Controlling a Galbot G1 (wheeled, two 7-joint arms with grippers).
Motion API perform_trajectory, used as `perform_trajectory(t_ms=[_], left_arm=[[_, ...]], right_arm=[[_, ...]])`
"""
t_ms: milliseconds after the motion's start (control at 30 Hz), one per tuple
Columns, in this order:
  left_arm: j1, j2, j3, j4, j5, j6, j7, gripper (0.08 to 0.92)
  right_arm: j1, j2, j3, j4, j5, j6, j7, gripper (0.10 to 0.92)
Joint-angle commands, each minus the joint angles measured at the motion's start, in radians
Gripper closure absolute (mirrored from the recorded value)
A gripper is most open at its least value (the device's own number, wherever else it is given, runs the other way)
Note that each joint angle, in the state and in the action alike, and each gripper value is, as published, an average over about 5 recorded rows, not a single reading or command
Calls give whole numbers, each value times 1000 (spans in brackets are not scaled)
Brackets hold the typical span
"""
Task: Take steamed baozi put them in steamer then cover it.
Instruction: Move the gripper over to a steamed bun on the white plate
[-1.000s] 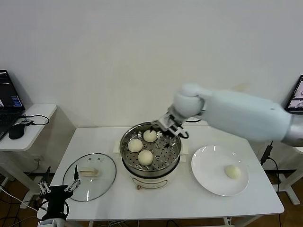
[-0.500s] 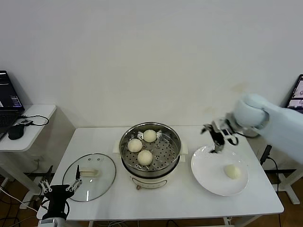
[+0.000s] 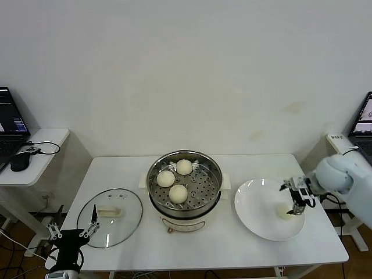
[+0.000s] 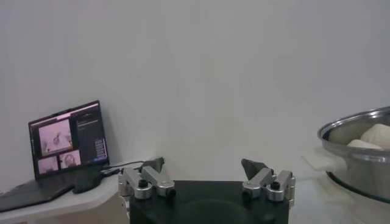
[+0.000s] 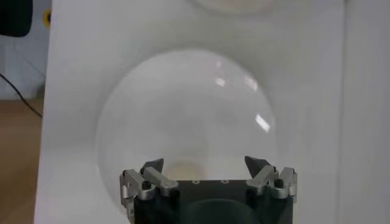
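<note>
The steamer (image 3: 185, 204), a shiny steel pot with a perforated tray, stands mid-table with three steamed baozi (image 3: 178, 193) inside. One more baozi (image 3: 283, 213) lies on the white plate (image 3: 256, 203) at the right. My right gripper (image 3: 296, 203) hangs open just above that bun; in the right wrist view the bun (image 5: 183, 170) shows low between the spread fingertips of the gripper (image 5: 206, 163). The cover (image 3: 110, 217), a glass lid with a cream handle, lies flat on the table's left. My left gripper (image 3: 71, 235) waits open above the table's front left corner.
A side table (image 3: 35, 157) at the left carries a laptop (image 4: 67, 143), a mouse and cables. Another laptop (image 3: 363, 116) stands at the far right. The left wrist view shows the steamer's rim (image 4: 359, 152) off to one side.
My right arm has swung from the steamer's back rim across to the plate, staying open and ending over the last bun. The left arm has barely shifted.
</note>
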Motion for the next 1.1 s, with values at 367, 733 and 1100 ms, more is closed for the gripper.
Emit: perform_trajectory(t_ms=[367,733,1100], left_arm=[[4,-8,-3,0,7,0,-1,177],[-11,-6,-3,16,8,1,-2,177],[-22,-7,5,25,7,-1,-2,177]], right_arm=[[-137,140,89,-209,-122,3,56,203],[-96,183,64,-231,-117,-9,62,288],[-35,134,41,-186,-79,-25,52,415]])
